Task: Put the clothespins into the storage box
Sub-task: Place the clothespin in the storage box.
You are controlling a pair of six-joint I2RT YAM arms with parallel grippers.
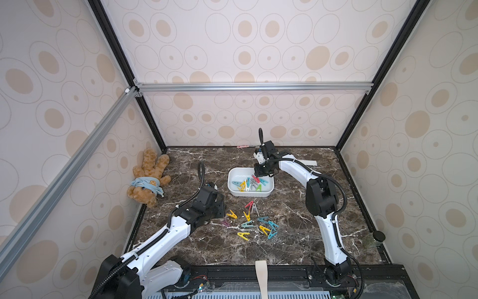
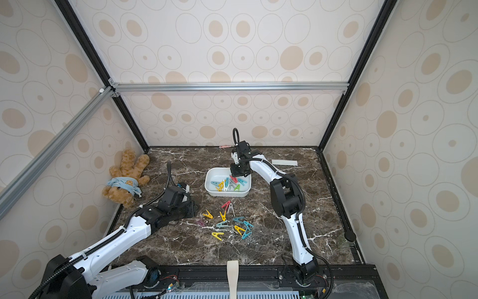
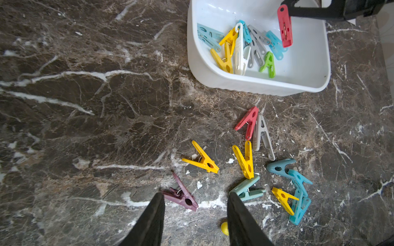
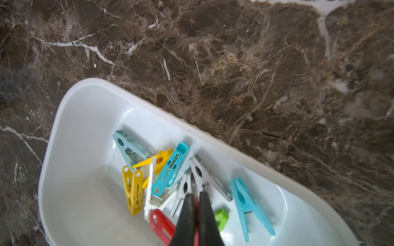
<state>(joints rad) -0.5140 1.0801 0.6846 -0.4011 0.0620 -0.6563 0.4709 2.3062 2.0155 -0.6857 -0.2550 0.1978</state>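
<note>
The right pincer [image 4: 196, 194], clenched on a red clothespin [image 3: 284, 25], hung over the storage box [image 3: 255, 89]; the next move was probably just to let go. The left pincer [image 3: 195, 194] gaped empty above loose clothespins [image 3: 245, 161].

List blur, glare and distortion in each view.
Both top views: wide-angle, frame posts splay outward, light even. Left wrist: sharp, glare streaks on the box wall. Right wrist: softer; right gripper and its red peg blur up close.
</note>
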